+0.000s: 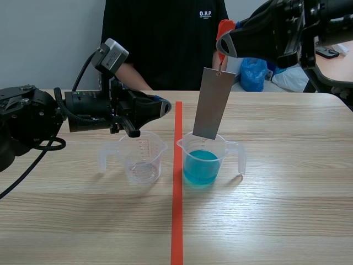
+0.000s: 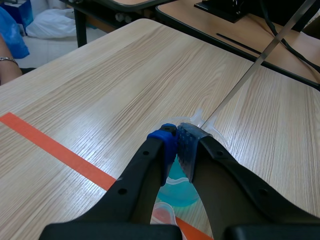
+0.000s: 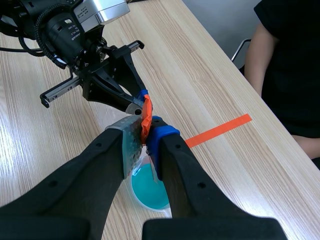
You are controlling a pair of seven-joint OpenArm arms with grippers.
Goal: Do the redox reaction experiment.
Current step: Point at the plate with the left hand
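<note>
A grey metal plate point(image 1: 214, 102) hangs from an orange tag point(image 1: 224, 27) on which my right gripper point(image 1: 223, 45) is shut, high at the right. The plate's lower edge is at the rim of a clear beaker of blue liquid point(image 1: 201, 165). In the right wrist view the orange tag point(image 3: 146, 116) is pinched between the fingers, with the blue beaker point(image 3: 148, 194) straight below. My left gripper point(image 1: 161, 107) hovers shut on nothing above a clear beaker point(image 1: 142, 157) of colourless liquid. In the left wrist view its pads point(image 2: 187, 142) meet over the blue beaker point(image 2: 180, 192), and the plate point(image 2: 260, 60) shows edge-on.
A person in a black shirt point(image 1: 165, 38) sits across the table. An orange tape line point(image 1: 177, 221) runs down the table between the two beakers. Blue and white bags point(image 1: 255, 73) lie behind the table at the right.
</note>
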